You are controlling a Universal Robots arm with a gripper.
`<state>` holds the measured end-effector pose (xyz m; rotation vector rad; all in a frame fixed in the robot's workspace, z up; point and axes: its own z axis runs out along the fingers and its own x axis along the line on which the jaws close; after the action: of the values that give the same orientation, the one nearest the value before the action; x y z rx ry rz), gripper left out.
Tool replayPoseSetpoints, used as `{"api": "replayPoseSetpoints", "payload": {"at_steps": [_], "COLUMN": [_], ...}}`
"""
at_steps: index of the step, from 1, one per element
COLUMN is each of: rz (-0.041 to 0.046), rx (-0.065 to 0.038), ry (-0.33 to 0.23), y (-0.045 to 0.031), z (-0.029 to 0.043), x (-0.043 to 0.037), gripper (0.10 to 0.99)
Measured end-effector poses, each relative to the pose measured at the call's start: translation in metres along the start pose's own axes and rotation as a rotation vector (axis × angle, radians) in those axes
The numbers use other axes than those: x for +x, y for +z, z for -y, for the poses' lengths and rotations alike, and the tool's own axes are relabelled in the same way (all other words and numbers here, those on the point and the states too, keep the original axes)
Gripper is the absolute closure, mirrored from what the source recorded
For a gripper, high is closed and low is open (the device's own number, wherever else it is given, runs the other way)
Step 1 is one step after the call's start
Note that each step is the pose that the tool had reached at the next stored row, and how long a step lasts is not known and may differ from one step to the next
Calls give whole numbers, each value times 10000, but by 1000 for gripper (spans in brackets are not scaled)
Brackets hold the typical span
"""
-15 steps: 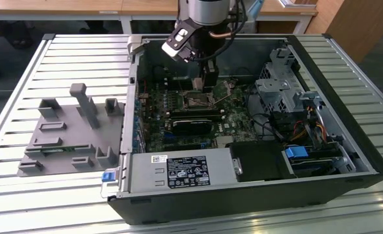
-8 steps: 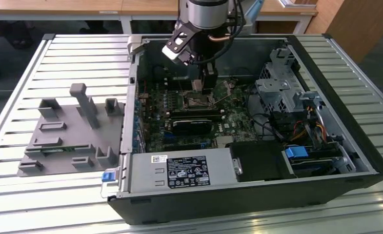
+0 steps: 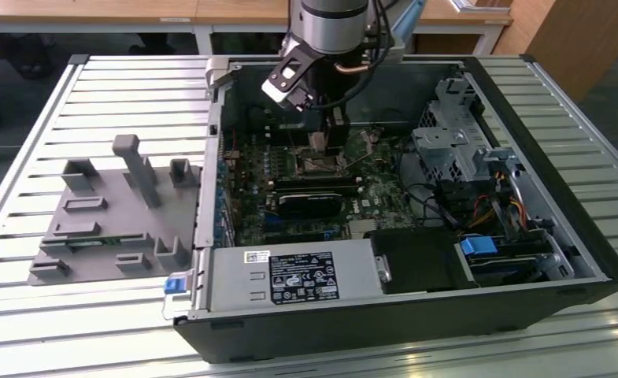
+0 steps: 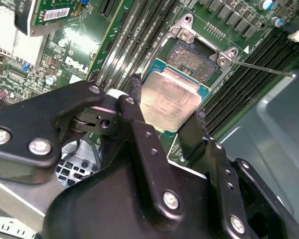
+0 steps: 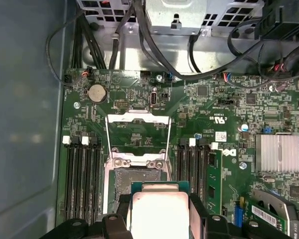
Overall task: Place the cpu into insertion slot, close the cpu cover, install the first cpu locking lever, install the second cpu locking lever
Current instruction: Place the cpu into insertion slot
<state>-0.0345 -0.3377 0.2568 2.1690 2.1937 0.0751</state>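
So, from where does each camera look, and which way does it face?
Exterior view: off the arm, high up, looking down into the open computer case; the arm reaches into it.
Second wrist view: on the wrist, looking along the gripper, which holds the cpu near the insertion slot.
First wrist view: on the wrist, looking straight onto the motherboard and the open cpu cover; fingertips show.
Shared: both wrist views show cpu, insertion slot and fingertips.

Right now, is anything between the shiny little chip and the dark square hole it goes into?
Nothing visible. The hand holds the pale silver square chip near the dark square socket, whose face looks bare. The thin silver frame cover is flipped open, away from it.
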Motion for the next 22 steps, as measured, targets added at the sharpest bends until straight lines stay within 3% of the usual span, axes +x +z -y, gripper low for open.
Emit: {"api": "replayPoseSetpoints", "payload": {"at_steps": [22], "rz": [-10], "rx": [-1], "ry": [-78], "y": [208], "z": [21], "x": [69], "gripper": [545]}}
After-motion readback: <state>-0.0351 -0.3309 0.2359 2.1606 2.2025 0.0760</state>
